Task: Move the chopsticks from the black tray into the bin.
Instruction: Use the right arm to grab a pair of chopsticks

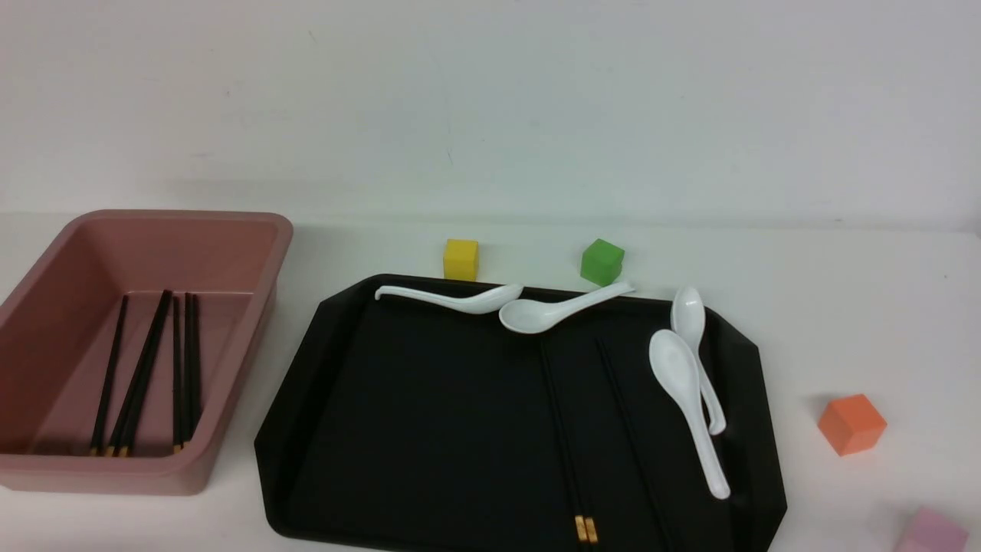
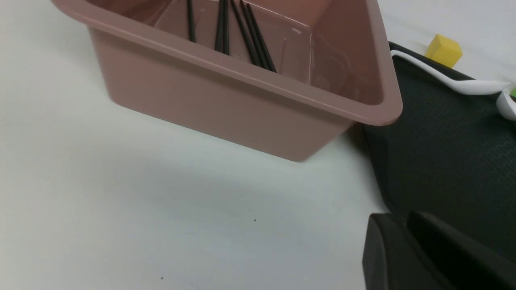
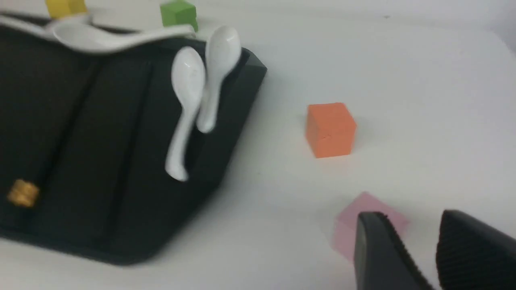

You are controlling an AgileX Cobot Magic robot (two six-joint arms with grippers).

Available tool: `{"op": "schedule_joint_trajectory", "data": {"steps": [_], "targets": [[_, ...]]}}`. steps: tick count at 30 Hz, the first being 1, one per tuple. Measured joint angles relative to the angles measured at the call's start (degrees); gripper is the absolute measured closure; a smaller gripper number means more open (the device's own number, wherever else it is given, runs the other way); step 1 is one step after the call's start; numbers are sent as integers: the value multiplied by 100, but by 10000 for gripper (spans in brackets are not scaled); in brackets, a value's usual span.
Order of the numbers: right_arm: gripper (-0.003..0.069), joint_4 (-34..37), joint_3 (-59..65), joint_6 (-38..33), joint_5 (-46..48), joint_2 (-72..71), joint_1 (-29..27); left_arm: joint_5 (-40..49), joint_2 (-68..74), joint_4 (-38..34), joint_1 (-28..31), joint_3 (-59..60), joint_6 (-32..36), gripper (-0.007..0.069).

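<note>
The black tray [image 1: 429,414] lies mid-table. On it lie a pair of black chopsticks [image 1: 563,429] with gold bands [image 1: 586,529] at the near end and one more stick [image 1: 625,414] to their right. The pink bin [image 1: 260,307] stands left of the tray with several chopsticks [image 1: 142,376] inside; these also show in the left wrist view [image 2: 242,32]. No gripper shows in the front view. My left gripper [image 2: 397,219] is shut and empty, over the table in front of the bin [image 2: 201,100], by the tray's edge [image 2: 451,153]. My right gripper [image 3: 415,219] is open and empty, right of the tray [image 3: 229,121].
Several white spoons lie along the tray's far rim [image 1: 448,297] and right side [image 1: 686,399]. A yellow block [image 1: 460,259] and a green block [image 1: 602,261] sit behind the tray. An orange block [image 1: 851,424] and a pink block [image 3: 350,229] sit right of it; the pink block lies just beyond my right fingertips.
</note>
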Motion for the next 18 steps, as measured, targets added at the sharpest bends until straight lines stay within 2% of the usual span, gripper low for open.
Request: {"op": "schedule_joint_trajectory", "data": {"steps": [1, 2, 5, 9, 18], "targets": [[419, 506, 6, 291, -35, 0, 0, 0, 0, 0, 0, 0, 0, 548], [419, 506, 12, 291, -35, 0, 0, 0, 0, 0, 0, 0, 0, 548], [419, 1902, 32, 982, -206, 0, 0, 0, 0, 0, 0, 0, 0, 544], [419, 2915, 32, 1253, -350, 0, 0, 0, 0, 0, 0, 0, 0, 543], [419, 3600, 36, 1250, -546, 0, 0, 0, 0, 0, 0, 0, 0, 542]]}}
